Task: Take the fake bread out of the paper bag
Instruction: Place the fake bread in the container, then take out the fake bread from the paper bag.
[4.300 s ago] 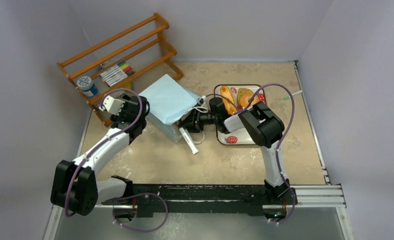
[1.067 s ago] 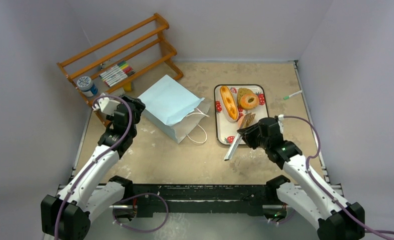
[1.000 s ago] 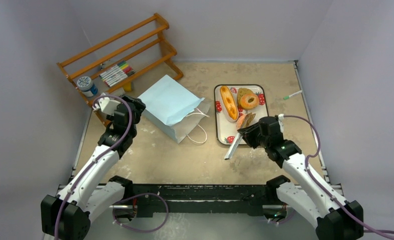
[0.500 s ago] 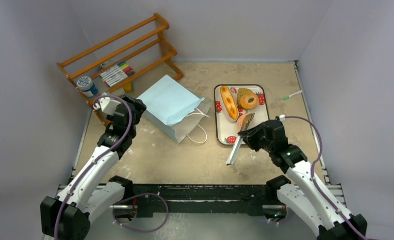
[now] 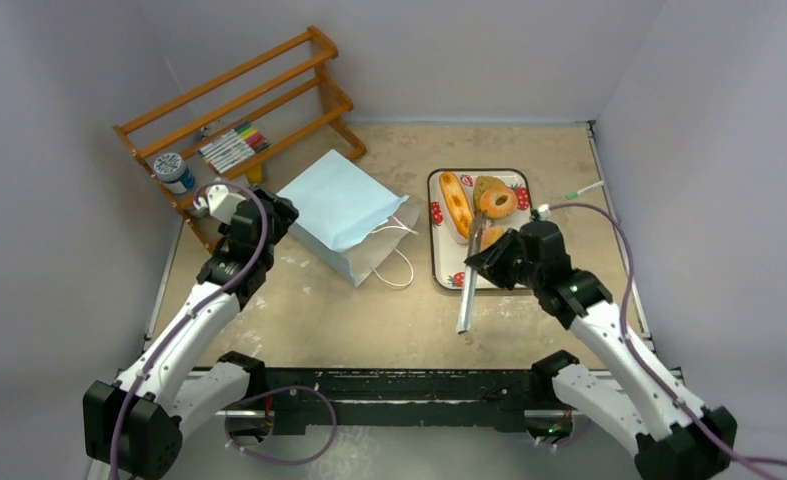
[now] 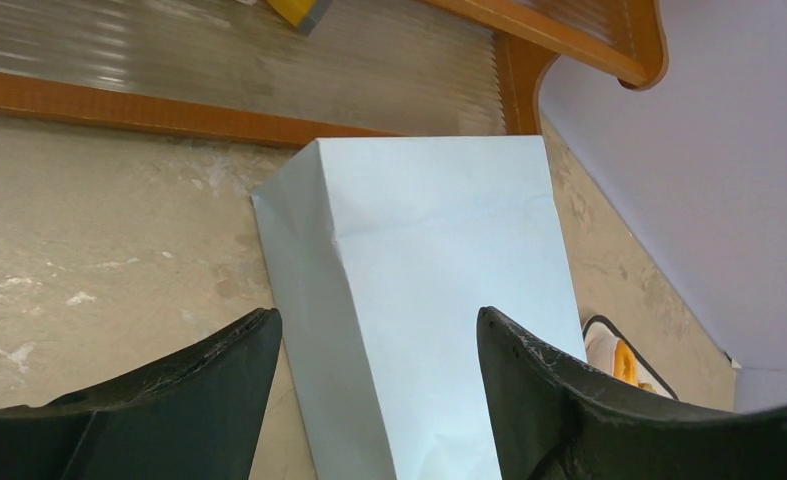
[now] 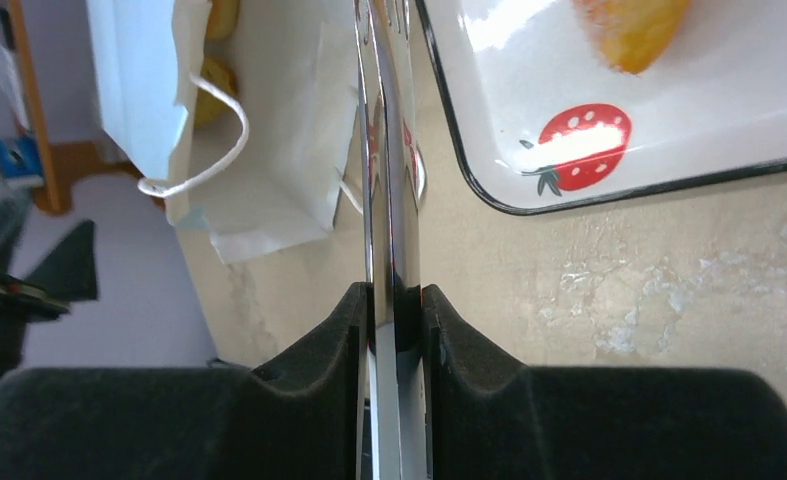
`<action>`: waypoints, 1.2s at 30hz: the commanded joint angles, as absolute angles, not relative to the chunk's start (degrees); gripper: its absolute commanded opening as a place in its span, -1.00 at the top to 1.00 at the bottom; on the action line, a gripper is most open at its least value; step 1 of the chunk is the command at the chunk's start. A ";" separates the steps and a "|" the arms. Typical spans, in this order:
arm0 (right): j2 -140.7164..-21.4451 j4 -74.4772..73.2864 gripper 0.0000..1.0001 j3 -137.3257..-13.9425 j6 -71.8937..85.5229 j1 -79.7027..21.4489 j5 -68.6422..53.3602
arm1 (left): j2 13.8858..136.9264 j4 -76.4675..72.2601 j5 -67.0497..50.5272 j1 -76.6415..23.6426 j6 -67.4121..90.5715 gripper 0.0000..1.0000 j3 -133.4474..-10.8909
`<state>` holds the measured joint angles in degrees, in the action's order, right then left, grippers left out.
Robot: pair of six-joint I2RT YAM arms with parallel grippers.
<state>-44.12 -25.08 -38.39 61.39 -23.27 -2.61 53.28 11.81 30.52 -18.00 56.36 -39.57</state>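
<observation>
Tray (image 5: 447, 262) holds loaf (image 5: 456, 205), donut (image 5: 496, 200). Paper bag (image 5: 339, 205) flat, mouth toward table's (image 5: 369, 320) near-right corner. Left hand (image 6: 374, 325) wide; right hand (image 7: 389, 300) holds tongs (image 5: 467, 295).

You've got a matt, smooth paper bag (image 5: 337, 205), a glossy white tray (image 7: 659, 110) throwing back glare, mirror-bright polished metal tongs (image 7: 389, 180), a smooth varnished wooden rack (image 6: 169, 110), and under it all a rough, mottled, stone-like tabletop (image 5: 369, 320) with a dull, chalky finish.

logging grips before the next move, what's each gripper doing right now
Left gripper: open, empty, near the light blue paper bag.
Right gripper: shut on the metal tongs.
</observation>
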 commanded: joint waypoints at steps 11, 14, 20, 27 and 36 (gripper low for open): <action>-59.09 -17.72 0.54 -43.46 51.14 -36.09 -8.50 | 57.96 22.96 25.89 -19.33 55.49 -0.43 -49.50; -61.87 -17.51 0.55 -42.87 48.72 -37.37 -9.68 | 56.60 24.46 26.87 -19.29 55.27 -0.43 -49.77; -66.46 -12.40 0.56 -42.76 47.07 -40.33 -11.01 | 55.25 25.17 26.14 -19.30 53.89 -0.44 -49.51; -70.54 -8.81 0.56 -44.35 44.78 -42.60 -12.68 | 57.22 24.92 21.48 -19.83 51.62 -0.48 -52.22; -82.32 3.77 0.55 -47.28 43.62 -42.85 -16.99 | 61.48 26.56 28.12 -24.73 51.77 -0.49 -53.73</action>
